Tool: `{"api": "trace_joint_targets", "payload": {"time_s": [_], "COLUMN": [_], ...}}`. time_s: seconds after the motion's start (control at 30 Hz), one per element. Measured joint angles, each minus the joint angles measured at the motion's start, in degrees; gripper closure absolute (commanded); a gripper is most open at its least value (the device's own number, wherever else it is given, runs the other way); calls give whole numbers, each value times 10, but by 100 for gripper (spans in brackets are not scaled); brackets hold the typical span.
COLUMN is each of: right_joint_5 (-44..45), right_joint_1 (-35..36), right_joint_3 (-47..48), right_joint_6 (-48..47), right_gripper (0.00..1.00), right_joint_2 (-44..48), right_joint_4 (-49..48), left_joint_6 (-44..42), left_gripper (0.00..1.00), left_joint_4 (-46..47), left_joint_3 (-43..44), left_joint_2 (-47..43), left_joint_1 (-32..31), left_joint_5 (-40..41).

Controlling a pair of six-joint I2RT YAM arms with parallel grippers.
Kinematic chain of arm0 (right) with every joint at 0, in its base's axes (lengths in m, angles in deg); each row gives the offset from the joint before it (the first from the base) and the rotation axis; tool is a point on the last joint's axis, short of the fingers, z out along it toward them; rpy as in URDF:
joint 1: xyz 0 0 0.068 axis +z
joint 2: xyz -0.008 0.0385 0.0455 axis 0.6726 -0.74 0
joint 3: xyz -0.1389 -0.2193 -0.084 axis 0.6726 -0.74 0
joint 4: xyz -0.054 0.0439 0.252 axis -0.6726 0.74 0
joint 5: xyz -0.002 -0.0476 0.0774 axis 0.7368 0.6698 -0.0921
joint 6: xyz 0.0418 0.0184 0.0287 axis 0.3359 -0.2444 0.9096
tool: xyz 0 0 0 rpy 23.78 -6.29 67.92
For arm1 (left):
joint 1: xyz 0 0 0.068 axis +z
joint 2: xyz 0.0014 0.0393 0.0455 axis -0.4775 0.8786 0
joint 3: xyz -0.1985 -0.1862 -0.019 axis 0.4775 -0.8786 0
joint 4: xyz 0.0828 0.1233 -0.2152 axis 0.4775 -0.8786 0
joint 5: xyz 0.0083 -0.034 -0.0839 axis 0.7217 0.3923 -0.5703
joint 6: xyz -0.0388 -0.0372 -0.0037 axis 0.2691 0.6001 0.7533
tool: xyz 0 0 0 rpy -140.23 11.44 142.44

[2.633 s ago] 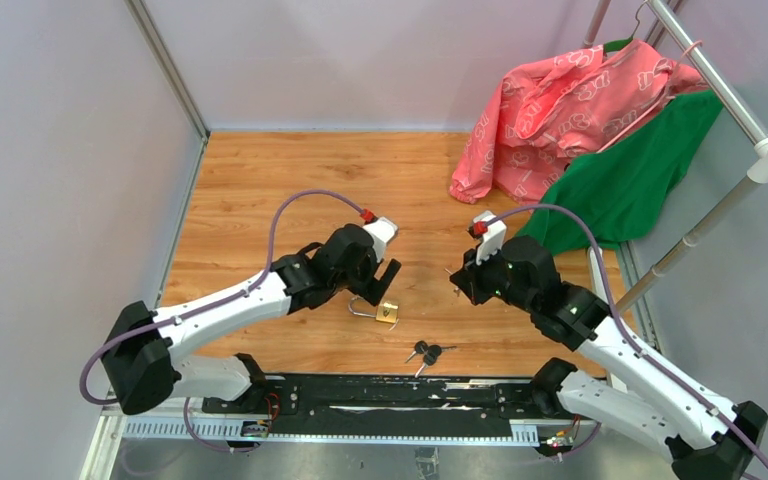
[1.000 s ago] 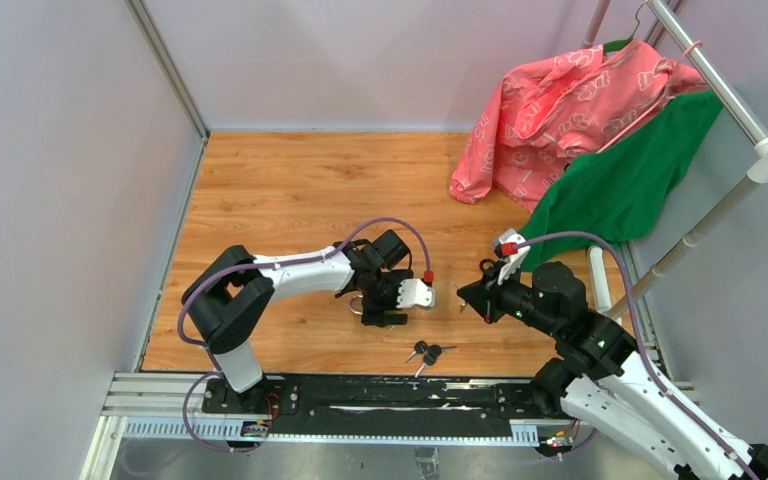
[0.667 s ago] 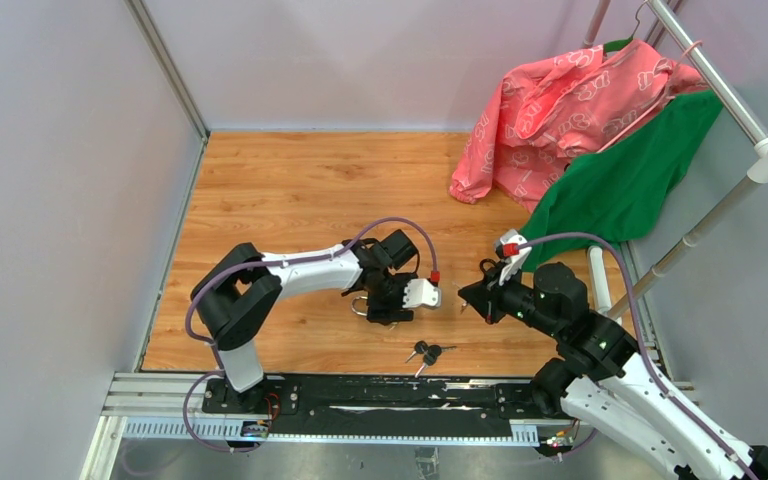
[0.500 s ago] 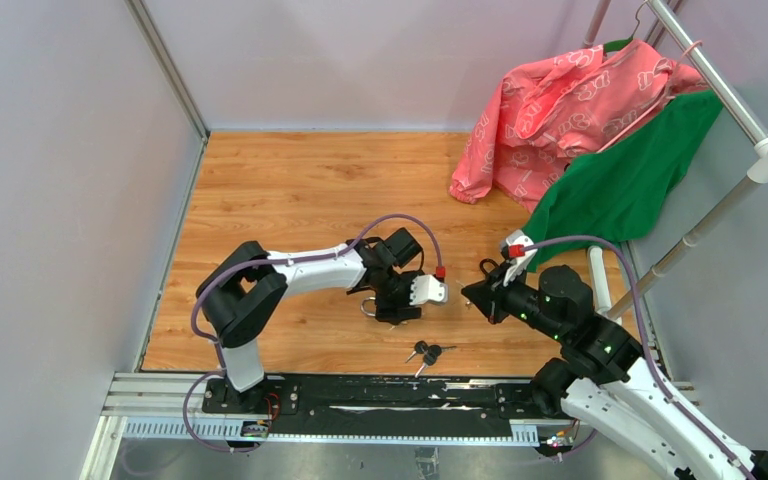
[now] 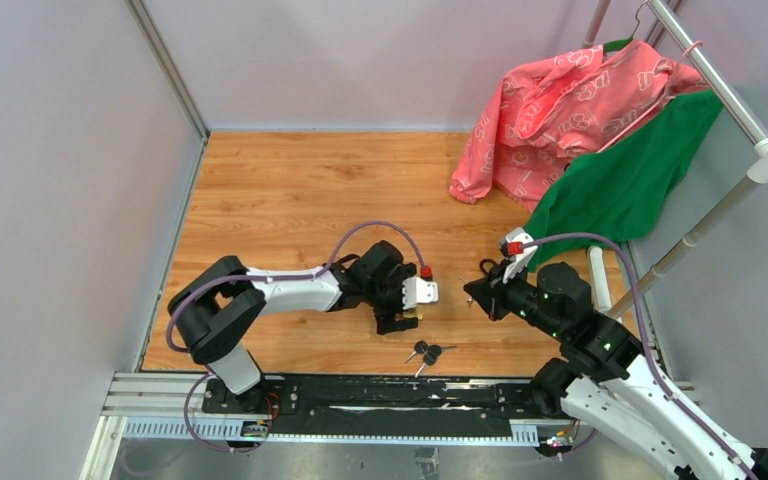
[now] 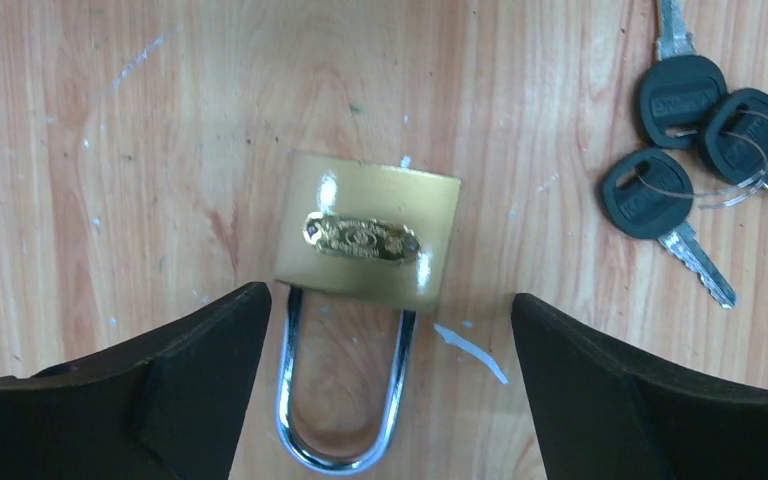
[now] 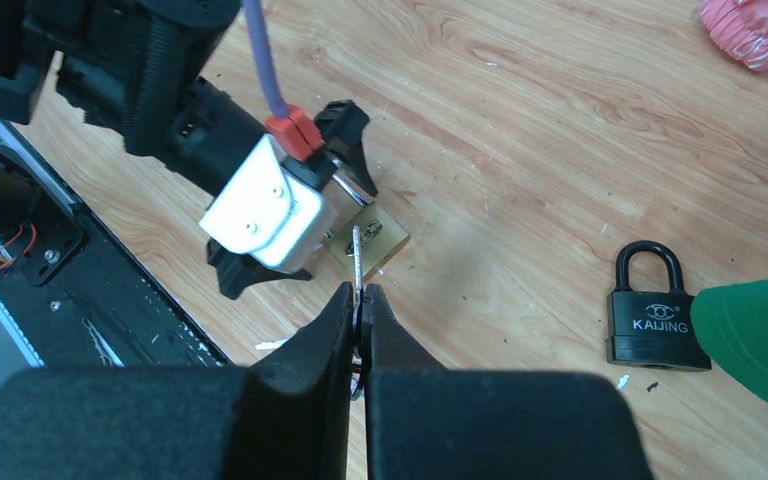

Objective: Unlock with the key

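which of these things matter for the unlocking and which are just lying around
In the job:
brass padlock, lying between the fingers of the open left gripper
key, pinched in the right gripper

Lying about:
bunch of black-headed keys
black padlock
pink garment
green garment

left claw (image 6: 388,300): spread wide, pointing down | right claw (image 7: 358,296): pinched closed, aimed toward left claw

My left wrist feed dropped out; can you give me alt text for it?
A brass padlock lies flat on the wooden table between the open black fingers, shackle toward the bottom edge. Three black-headed keys on a ring lie at upper right.
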Motion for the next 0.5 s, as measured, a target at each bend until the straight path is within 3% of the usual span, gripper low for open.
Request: {"api": "trace_joint_targets", "payload": {"time_s": [0.3,0.5], "right_joint_5": [4,4], "right_joint_1": [0,0], "right_joint_3": [9,9], "right_joint_6": [-12,-11], "right_gripper": [100,100], "right_joint_2": [-19,-24], "right_joint_4": [2,0], "left_joint_6": [36,43], "left_gripper": [8,9], "left_joint_4": [111,159], "left_joint_3": [-112,-128], "left_joint_2": [-68,-67], "left_joint_1": [26,37], "left_joint_5": [-3,-5]}}
